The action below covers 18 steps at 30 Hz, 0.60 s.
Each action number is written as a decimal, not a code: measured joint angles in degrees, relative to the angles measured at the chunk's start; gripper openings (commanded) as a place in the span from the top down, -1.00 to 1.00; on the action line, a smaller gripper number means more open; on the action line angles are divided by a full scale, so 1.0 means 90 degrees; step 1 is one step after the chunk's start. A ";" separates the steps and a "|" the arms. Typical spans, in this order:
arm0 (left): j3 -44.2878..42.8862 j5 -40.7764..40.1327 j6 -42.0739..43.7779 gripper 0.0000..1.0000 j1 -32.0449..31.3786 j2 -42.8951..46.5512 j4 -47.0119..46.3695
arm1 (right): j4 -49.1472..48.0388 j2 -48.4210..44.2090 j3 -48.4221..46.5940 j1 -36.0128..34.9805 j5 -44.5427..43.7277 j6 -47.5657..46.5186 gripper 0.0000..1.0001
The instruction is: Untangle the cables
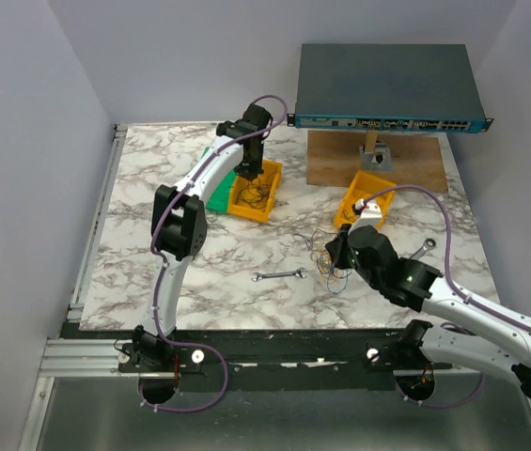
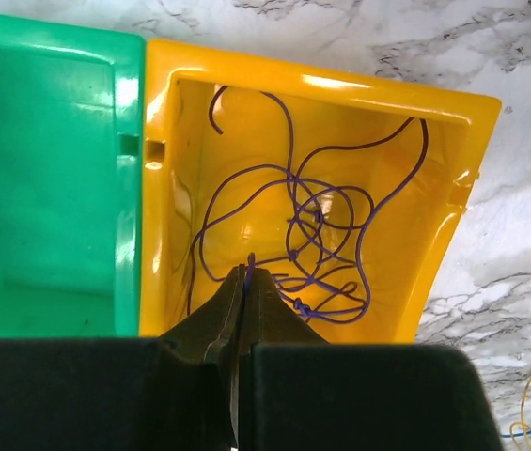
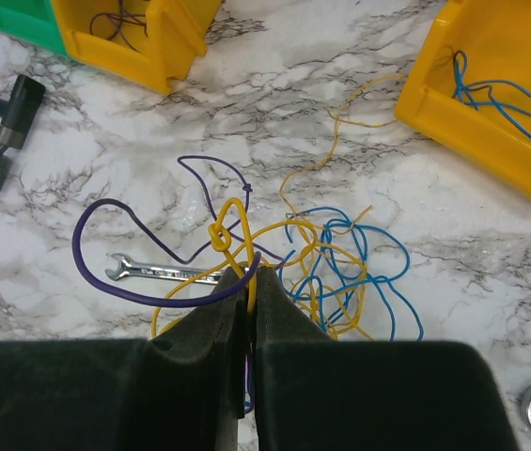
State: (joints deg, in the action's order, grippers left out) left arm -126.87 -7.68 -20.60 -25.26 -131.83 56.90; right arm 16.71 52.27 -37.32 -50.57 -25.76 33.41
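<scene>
A tangle of thin cables [image 3: 326, 268] in yellow, blue and purple lies on the marble table [image 3: 77, 310]; it shows small in the top view [image 1: 326, 254]. My right gripper [image 3: 248, 274] is shut on a knotted yellow cable [image 3: 230, 230], and a purple cable [image 3: 105, 272] also runs into the jaws. My left gripper [image 2: 247, 272] hangs over a yellow bin [image 2: 162, 197] holding several purple cables [image 2: 317, 221] and is shut on the end of one. In the top view the left gripper [image 1: 247, 172] is over that bin [image 1: 255, 190].
A green bin [image 2: 49, 178] adjoins the left yellow bin. A second yellow bin [image 3: 434, 94] holds blue cables [image 3: 495, 89]. A silver wrench [image 3: 157, 272] lies under the tangle; another wrench [image 1: 279, 275] lies further right. A black T-tool [image 3: 7, 132] and a network switch [image 1: 387, 89] sit nearby.
</scene>
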 measured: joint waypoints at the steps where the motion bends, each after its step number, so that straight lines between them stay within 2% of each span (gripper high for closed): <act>1: -0.0029 0.0068 -0.0024 1.00 0.0000 -0.0075 -0.0015 | 0.0007 -0.0012 0.0000 0.0000 -0.0002 0.0000 0.99; 8: 0.0000 0.0525 -0.0124 0.98 0.0005 -0.0420 -0.0204 | 0.0032 -0.0044 0.0039 0.0000 0.0000 0.0005 0.99; 14: 0.0330 0.0838 -0.0114 0.17 -0.0051 -0.0442 -0.0532 | 0.0027 0.0214 0.0097 0.0000 0.0073 0.0068 0.99; 18: 0.0763 0.0811 0.0002 0.05 -0.0083 -0.0236 -0.0792 | 0.0015 0.0330 0.0131 0.0000 0.0138 0.0119 0.99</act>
State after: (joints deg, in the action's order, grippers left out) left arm -120.01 -0.38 -20.58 -26.00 -133.95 49.78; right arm 16.84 55.24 -36.14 -50.57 -24.51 34.48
